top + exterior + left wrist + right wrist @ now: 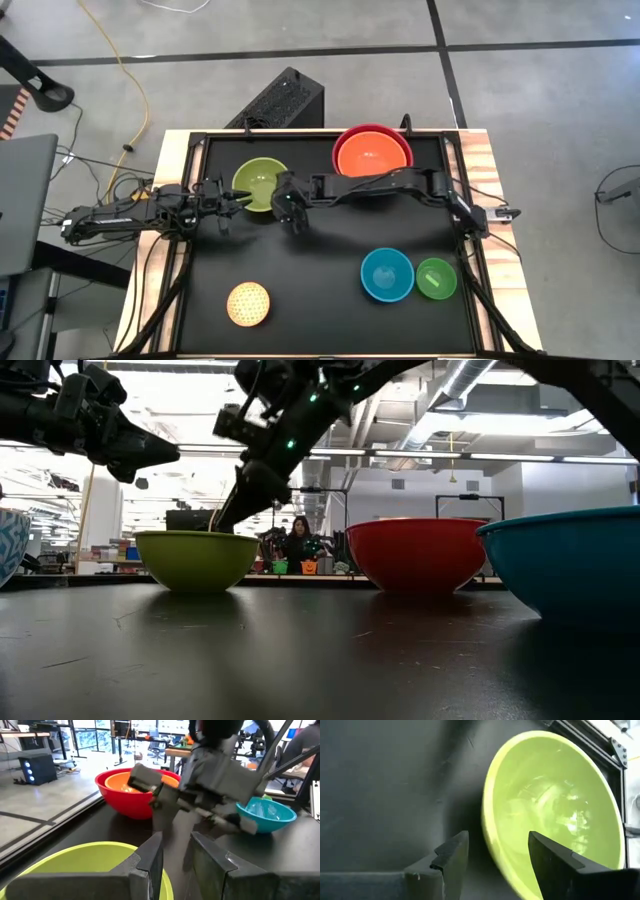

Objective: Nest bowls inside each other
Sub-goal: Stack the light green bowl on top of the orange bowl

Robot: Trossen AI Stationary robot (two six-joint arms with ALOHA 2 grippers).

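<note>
A lime green bowl (256, 180) (195, 558) stands on its base at the far left of the black mat. My right gripper (291, 208) (497, 854) is open and slants down at the bowl's right rim (487, 832), one finger over the hollow and one outside; no touch shows. My left gripper (224, 200) (176, 860) waits level and slightly open, just left of the lime bowl. The orange bowl (372, 158) sits inside the red bowl (343, 142) at the far edge. The blue bowl (386, 274), small green bowl (436, 278) and small pale yellow bowl (248, 304) stand near the front.
The black mat (320, 260) has bare room in its middle, between the lime bowl and the blue bowl. A raised black frame (462, 180) runs along the mat's sides. A dark box (282, 100) stands on the floor behind the table.
</note>
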